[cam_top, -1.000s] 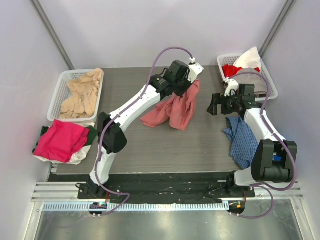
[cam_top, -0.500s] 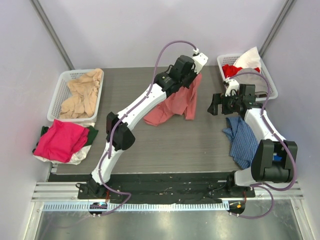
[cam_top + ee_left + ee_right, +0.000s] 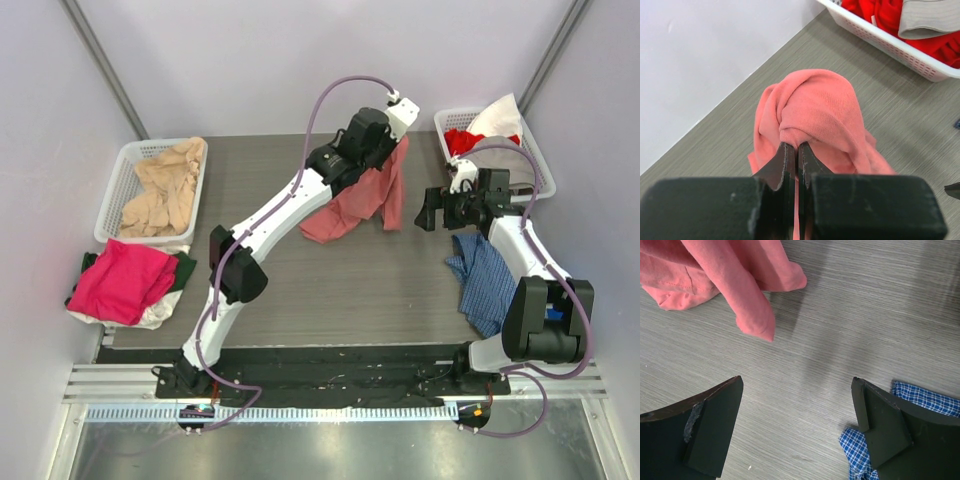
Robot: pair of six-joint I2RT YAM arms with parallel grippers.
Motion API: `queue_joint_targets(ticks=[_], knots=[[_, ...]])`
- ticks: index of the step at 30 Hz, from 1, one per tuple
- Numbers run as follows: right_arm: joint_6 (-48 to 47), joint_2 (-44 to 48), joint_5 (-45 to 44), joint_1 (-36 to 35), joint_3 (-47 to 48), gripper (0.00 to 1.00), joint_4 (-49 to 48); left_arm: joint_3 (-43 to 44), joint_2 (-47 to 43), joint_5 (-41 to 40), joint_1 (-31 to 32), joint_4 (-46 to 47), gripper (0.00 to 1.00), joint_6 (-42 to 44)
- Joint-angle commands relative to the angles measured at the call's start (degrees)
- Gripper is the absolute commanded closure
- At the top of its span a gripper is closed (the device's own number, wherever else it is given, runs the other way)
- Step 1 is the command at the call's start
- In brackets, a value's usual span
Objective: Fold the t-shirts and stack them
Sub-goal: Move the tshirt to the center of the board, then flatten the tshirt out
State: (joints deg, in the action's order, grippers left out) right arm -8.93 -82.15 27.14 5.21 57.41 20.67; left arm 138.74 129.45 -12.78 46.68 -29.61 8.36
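Observation:
The salmon-red t-shirt (image 3: 358,203) hangs bunched from my left gripper (image 3: 398,138), raised over the back middle of the table, its lower end trailing on the tabletop. In the left wrist view the jaws (image 3: 794,145) are shut on a fold of that t-shirt (image 3: 815,107). My right gripper (image 3: 425,212) stands open to the right of the hanging cloth, holding nothing. In the right wrist view its jaws (image 3: 796,382) are wide apart over bare table, with a corner of the salmon-red t-shirt (image 3: 747,300) at the upper left.
A white basket (image 3: 125,165) at back left holds beige t-shirts (image 3: 165,190). Another white basket (image 3: 445,125) at back right holds red (image 3: 465,140) and grey (image 3: 505,160) t-shirts. A magenta-pink t-shirt (image 3: 120,280) tops a pile at left. Blue checked cloth (image 3: 485,275) lies under the right arm.
My left gripper has risen and moved right and back with the salmon-red t-shirt, dragging its trailing end to the right. The right arm has not moved.

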Motion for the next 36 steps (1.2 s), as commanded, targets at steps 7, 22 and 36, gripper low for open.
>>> queue_joint_targets(ticks=[7,22,36], knots=[[-0.9,1.5,3.5,0.4,0.6,0.00,-1.2,0.8,1.1,-0.2,3.3,9.0,0.49,2.8],[-3.5,-0.5,5.3,-12.1,3.7,0.03,4.1,-22.0,-11.7,-11.5,-0.3,16.5,0.12,7.1],[-7.6,-12.1,-17.8,-32.1,5.1,0.16,6.0,-55.1,-29.3,-8.5,-15.8,23.4,0.14,8.3]])
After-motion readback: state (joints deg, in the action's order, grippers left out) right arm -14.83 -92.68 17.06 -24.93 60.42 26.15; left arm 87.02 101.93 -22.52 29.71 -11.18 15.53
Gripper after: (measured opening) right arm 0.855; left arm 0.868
